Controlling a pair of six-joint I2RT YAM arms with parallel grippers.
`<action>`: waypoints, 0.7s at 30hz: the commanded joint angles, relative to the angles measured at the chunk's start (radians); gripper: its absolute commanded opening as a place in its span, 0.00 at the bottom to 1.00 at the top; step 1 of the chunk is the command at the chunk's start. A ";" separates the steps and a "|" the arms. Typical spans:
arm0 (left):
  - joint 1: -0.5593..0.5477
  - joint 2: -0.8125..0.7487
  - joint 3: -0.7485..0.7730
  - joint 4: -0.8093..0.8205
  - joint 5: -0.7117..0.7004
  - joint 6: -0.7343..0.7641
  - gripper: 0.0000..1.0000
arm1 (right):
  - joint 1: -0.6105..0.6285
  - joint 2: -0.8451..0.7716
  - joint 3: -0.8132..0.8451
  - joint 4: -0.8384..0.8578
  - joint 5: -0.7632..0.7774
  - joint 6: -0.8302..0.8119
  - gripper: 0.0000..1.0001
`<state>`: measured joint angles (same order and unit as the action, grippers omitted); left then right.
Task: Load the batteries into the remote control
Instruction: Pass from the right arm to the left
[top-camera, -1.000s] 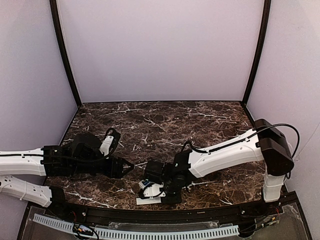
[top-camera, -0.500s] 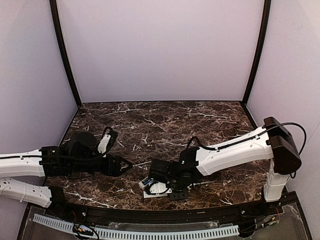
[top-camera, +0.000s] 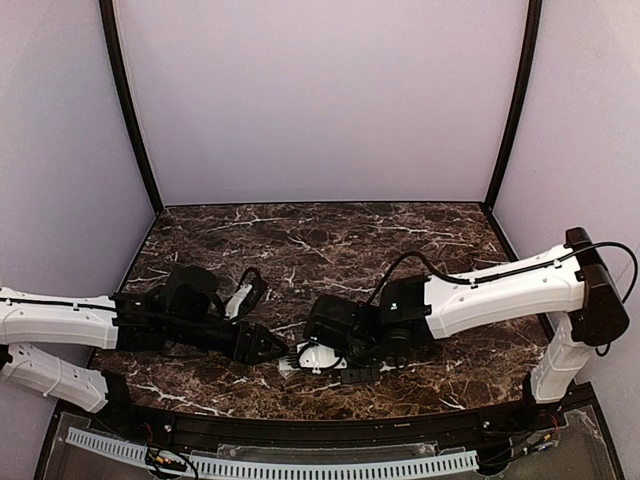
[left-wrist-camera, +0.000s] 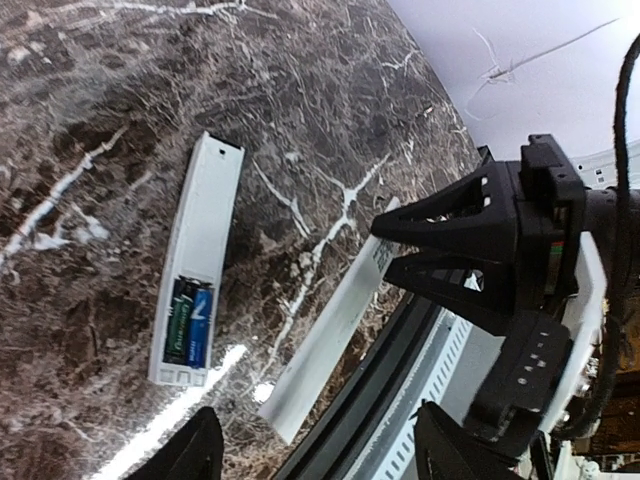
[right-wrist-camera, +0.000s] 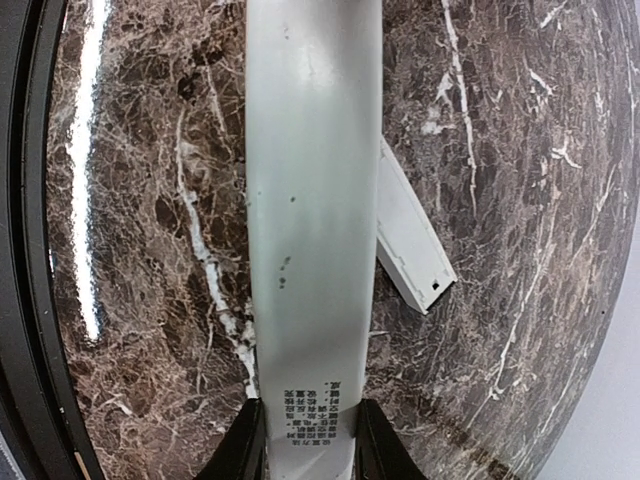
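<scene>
Black rail runs along near edge of the worktop, dark brown marble w/ white veins.

Just past the rail, near-centre: R end effector is pinching the battery cover, a long white strip w/ small printed label at the gripped end. Fingers press on both long edges. Cover points away from R end effector toward the left; can't tell if its free end touches the worktop.

L end effector comes in from the left, low over the worktop, tips close to R one. Jaws spread, nothing between them.

The remote control lies flat on the worktop, near-centre, btwn/under the two end effectors, back side up, compartment uncovered. In R wrist view part of it is hidden behind the cover. The batteries sit in the compartment at one end of the remote: 2 cells side by side, one blue, one greenish-dark.

Farther back: bare marble, then pale lilac walls w/ black corner posts.
</scene>
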<state>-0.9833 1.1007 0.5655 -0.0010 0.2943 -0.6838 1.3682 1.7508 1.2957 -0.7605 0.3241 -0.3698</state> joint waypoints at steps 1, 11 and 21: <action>0.008 0.078 0.004 0.080 0.158 -0.020 0.64 | 0.024 -0.060 -0.004 0.056 0.071 -0.028 0.21; 0.007 0.161 -0.005 0.239 0.283 -0.077 0.33 | 0.038 -0.079 -0.024 0.084 0.099 -0.042 0.22; 0.010 0.139 -0.025 0.304 0.271 -0.113 0.00 | 0.040 -0.185 -0.096 0.189 0.203 0.004 0.69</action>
<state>-0.9794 1.2644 0.5606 0.2653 0.5636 -0.7860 1.3991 1.6444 1.2350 -0.6605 0.4614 -0.4011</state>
